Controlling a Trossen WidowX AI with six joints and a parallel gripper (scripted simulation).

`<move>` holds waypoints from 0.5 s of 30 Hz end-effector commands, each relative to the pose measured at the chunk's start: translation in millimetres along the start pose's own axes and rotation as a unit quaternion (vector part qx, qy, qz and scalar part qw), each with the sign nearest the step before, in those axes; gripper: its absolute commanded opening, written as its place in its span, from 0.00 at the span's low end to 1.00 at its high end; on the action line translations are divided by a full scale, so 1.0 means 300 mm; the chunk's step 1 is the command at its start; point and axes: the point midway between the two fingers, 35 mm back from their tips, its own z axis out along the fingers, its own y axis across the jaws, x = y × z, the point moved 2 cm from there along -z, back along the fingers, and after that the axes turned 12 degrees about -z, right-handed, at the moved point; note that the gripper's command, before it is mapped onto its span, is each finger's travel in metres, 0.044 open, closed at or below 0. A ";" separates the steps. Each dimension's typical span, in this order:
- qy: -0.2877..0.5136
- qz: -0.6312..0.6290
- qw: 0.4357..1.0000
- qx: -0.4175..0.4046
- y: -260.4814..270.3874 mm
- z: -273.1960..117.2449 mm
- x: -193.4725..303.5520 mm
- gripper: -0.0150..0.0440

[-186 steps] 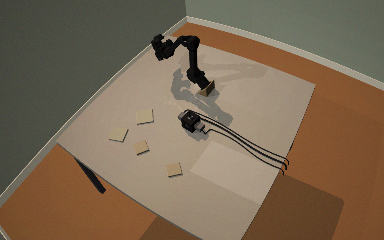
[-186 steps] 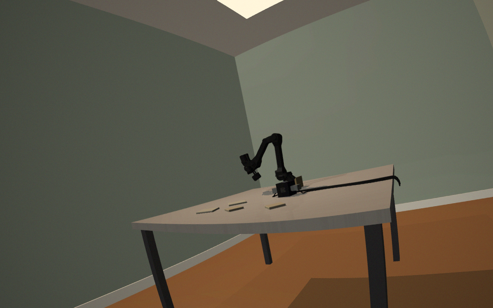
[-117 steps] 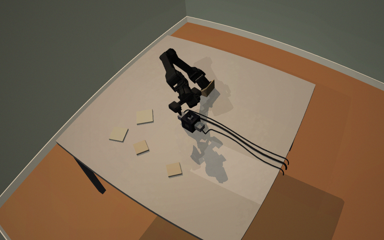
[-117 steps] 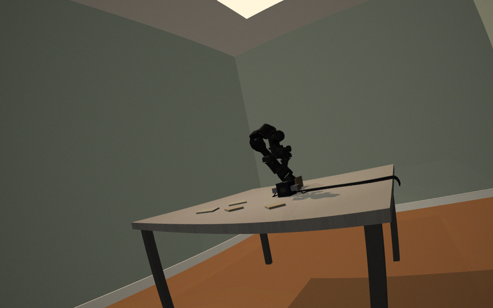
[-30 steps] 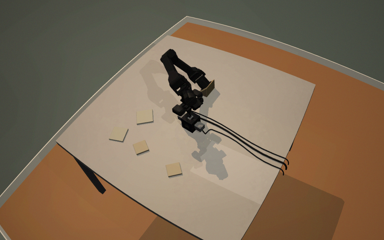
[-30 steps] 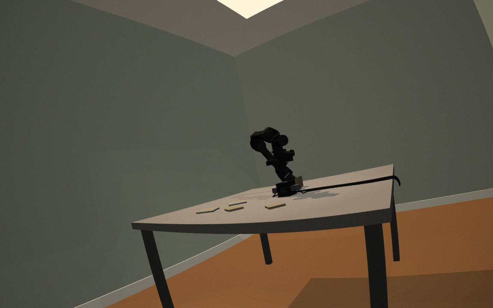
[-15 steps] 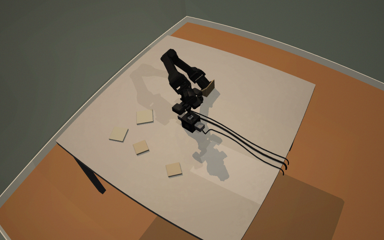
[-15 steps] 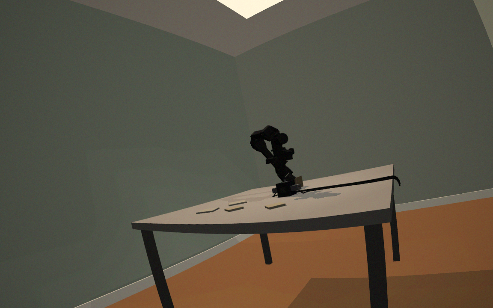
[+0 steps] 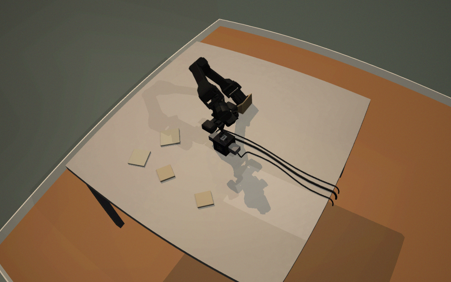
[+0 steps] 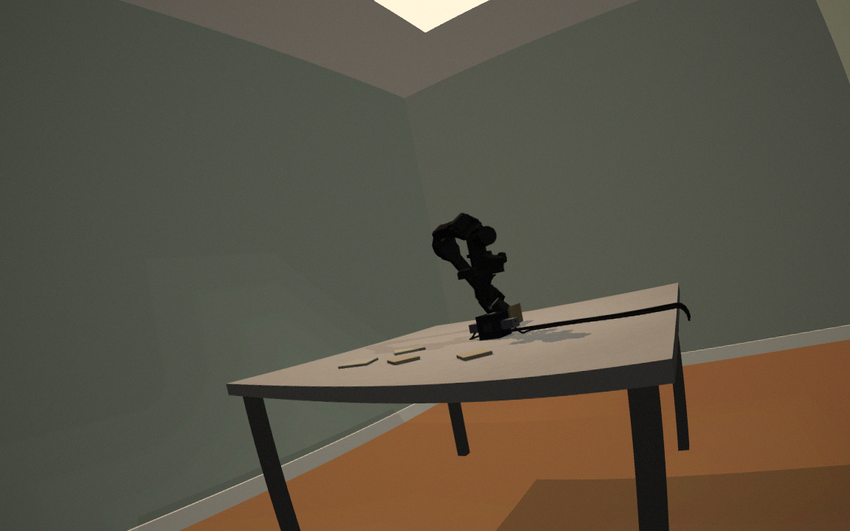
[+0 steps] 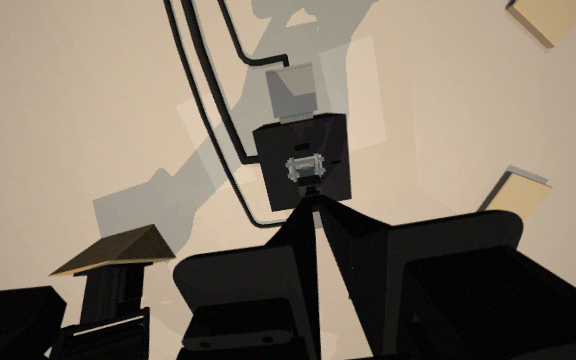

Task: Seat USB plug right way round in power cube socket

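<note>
The black power cube (image 9: pixel 220 149) (image 10: pixel 491 326) (image 11: pixel 278 190) stands on the table, with a grey plug (image 9: pixel 233 149) (image 11: pixel 290 95) on one side. The metal-rimmed socket (image 9: pixel 223 137) (image 11: pixel 321 165) is on its top. My gripper (image 9: pixel 221 129) (image 11: pixel 313 203) is shut on the USB plug (image 11: pixel 310 189), a small dark piece at the fingertips. It is just over the socket's near edge in the wrist view. The fingers slant down to it and hide much of it. I cannot tell how deep the plug sits or which way round it is.
Black cables (image 9: pixel 283 161) (image 10: pixel 600 316) (image 11: pixel 208 87) run from the cube over the table edge. Several pale square pads (image 9: pixel 204 199) (image 10: pixel 474 354) (image 11: pixel 518 195) lie on the table. A brown angled board (image 9: pixel 245 103) (image 10: pixel 514 311) (image 11: pixel 118 247) stands beside the arm's base.
</note>
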 end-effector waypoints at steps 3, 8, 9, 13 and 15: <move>-0.001 0.003 1.000 -0.001 0.000 -0.016 -0.001 0.25; -0.001 0.002 1.000 -0.001 0.000 -0.028 -0.001 0.25; -0.001 0.002 1.000 -0.001 0.000 -0.030 -0.001 0.25; -0.001 0.005 1.000 -0.001 0.000 -0.030 -0.001 0.25; -0.001 0.016 1.000 0.000 0.000 -0.027 -0.001 0.25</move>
